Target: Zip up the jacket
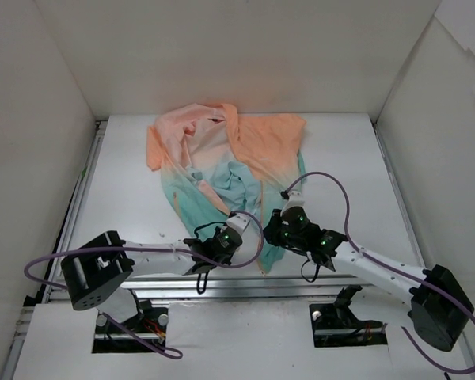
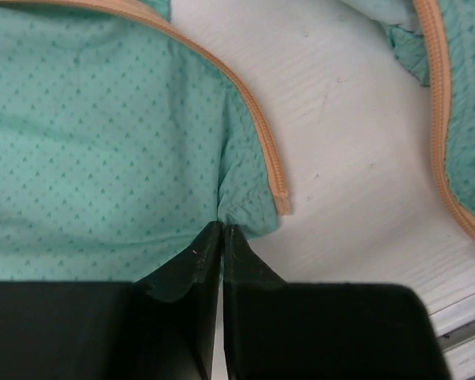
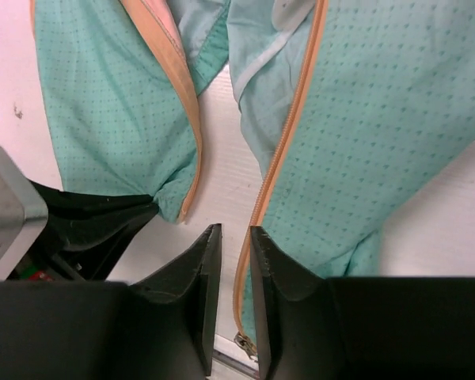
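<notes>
Item: one thin, soft fabric jacket [image 1: 222, 150], shaded from peach-orange at the far end to mint-teal at the hem, trimmed in orange along the front opening. It was laid crumpled and open on the white table [image 1: 127, 182], with the teal hem nearest both grippers and the peach part farther beyond them. Left gripper [image 2: 223, 228]: the black fingers were pressed together on the bottom corner of one teal front panel, and the fabric was puckered just ahead of the fingertips. The pinched panel's zipper edge [image 2: 263, 142] ended just to the right of the pinch and ran away up and to the left. The free zipper edge [image 2: 439, 119] of the other panel was seen well to the right of this gripper, with bare table between. Right gripper [image 3: 235, 231]: the jaws were set narrowly apart, and a strip of white table showed in the gap. The free zipper edge passed down through that gap, close against the right-hand finger; whether it was touched could not be told. A small metal piece [image 3: 244, 342] was noted at its lower end, back toward the finger bases. The pinched corner and the dark left gripper were visible just left of the right gripper's fingers. In the overhead view the two grippers were placed close side by side at the hem.
</notes>
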